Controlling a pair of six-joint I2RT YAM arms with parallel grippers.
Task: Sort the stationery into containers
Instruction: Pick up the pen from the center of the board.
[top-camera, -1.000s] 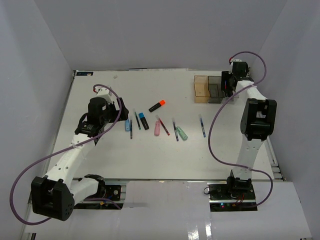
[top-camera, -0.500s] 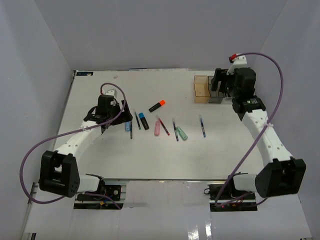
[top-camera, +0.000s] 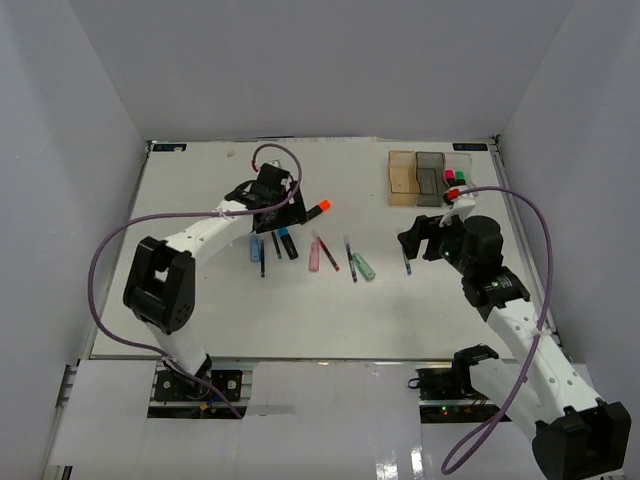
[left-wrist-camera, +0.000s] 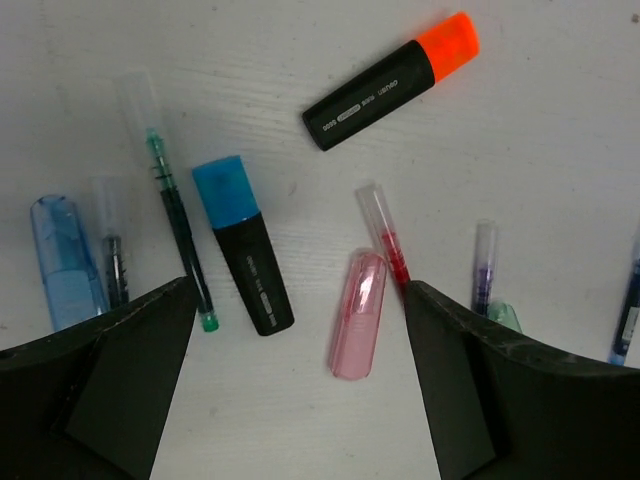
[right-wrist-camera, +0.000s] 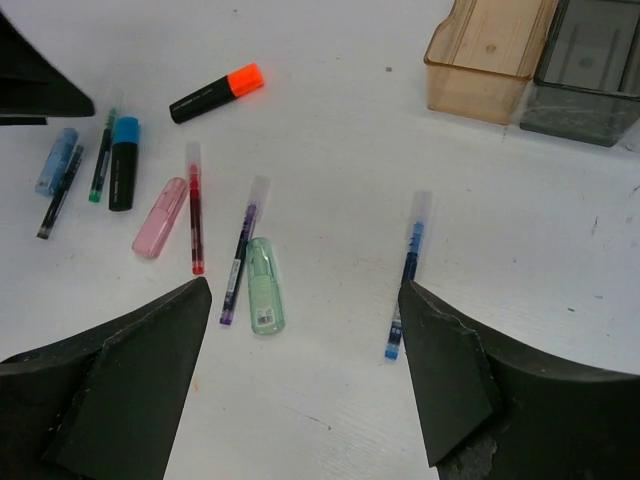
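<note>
The stationery lies loose mid-table: an orange-capped highlighter (top-camera: 315, 211) (left-wrist-camera: 390, 80), a blue-capped highlighter (top-camera: 286, 241) (left-wrist-camera: 243, 245), a pink stick (left-wrist-camera: 358, 315), a blue stick (left-wrist-camera: 65, 265), a mint stick (right-wrist-camera: 264, 285), and thin pens, among them a red pen (left-wrist-camera: 385, 240) and a blue pen (right-wrist-camera: 408, 275). My left gripper (top-camera: 286, 212) (left-wrist-camera: 300, 300) is open and empty above the blue-capped highlighter and the pink stick. My right gripper (top-camera: 412, 240) (right-wrist-camera: 305, 290) is open and empty over the table between the mint stick and the blue pen. The amber bin (top-camera: 402, 178) (right-wrist-camera: 485, 60), grey bin (top-camera: 430, 178) (right-wrist-camera: 590, 70) and clear bin (top-camera: 460, 186) stand at the far right.
The clear bin holds pink-capped and green-capped highlighters (top-camera: 455, 177). White walls close the table at the left, back and right. Purple cables loop off both arms.
My left arm has swung right and out over the loose stationery. My right arm has pulled back from the bins toward the middle, near the blue pen. No item has moved.
</note>
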